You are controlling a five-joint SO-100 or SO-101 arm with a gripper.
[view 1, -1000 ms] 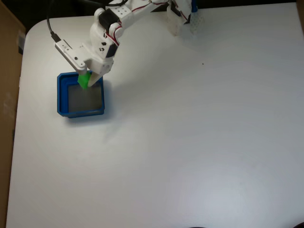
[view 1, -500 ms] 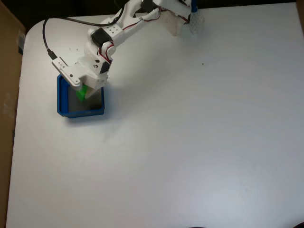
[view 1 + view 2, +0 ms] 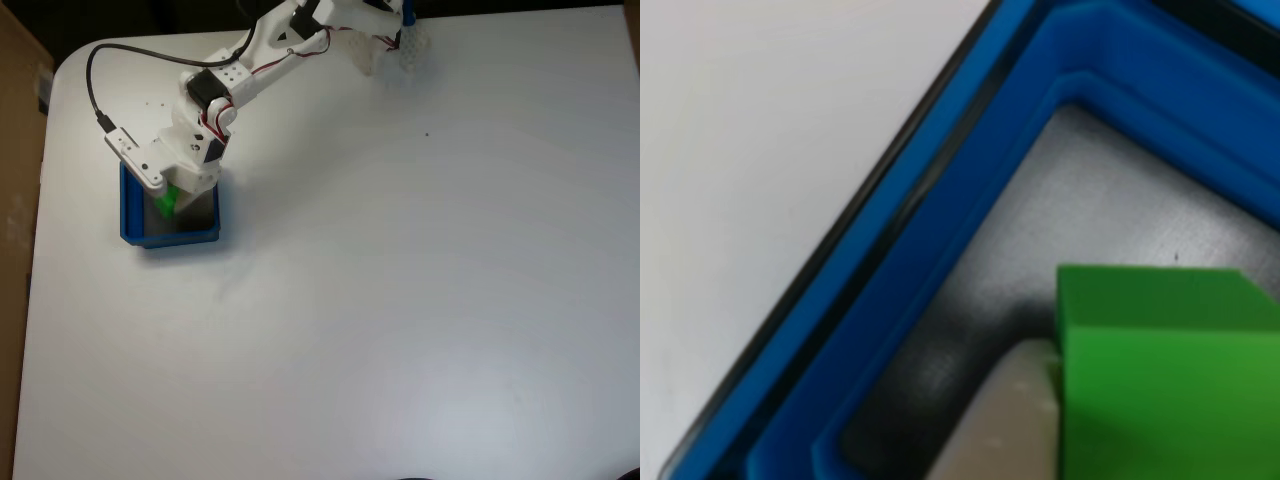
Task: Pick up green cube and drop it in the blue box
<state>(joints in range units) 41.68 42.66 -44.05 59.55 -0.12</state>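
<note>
**Operator:** White table (image 3: 420, 300), bare and bright; brown board at the fixed view's left edge. I have the gripper (image 3: 172, 200) down inside the blue box (image 3: 132, 215), at the table's upper left.

**Observer:** And the green cube (image 3: 166, 202)?

**Operator:** Clamped between the fingers, low over the box's grey floor, near its middle. The close view shows a pale finger (image 3: 1000, 420) flat against one face of it.

**Observer:** Handling?

**Operator:** I judge it light, rigid, smooth-sided. Opposite flat faces are the right hold; a corner grip would likely slip.
</note>
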